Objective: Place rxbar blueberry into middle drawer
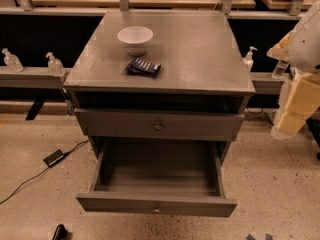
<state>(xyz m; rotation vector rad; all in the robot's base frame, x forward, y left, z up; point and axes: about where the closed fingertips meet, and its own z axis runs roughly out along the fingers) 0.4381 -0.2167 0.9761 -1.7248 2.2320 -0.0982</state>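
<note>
The rxbar blueberry (143, 67), a dark navy bar with pale lettering, lies flat on the grey cabinet top (200, 54), just in front of the white bowl (135, 38). The middle drawer (157, 204) is pulled open below; it is a shallow dark-grey box with a tiny pale knob on its front panel, and its inside looks bare. The pale links of my arm (300, 84) and my gripper show at the right edge, beside the cabinet. My gripper is open, and nothing is touching the bar.
Above the open drawer is a closed drawer front with a dark round knob (158, 126). Sanitizer bottles (54, 64) stand on a ledge on the left and one (249, 58) on the right. A black adapter and cable (54, 157) lie on the floor at left.
</note>
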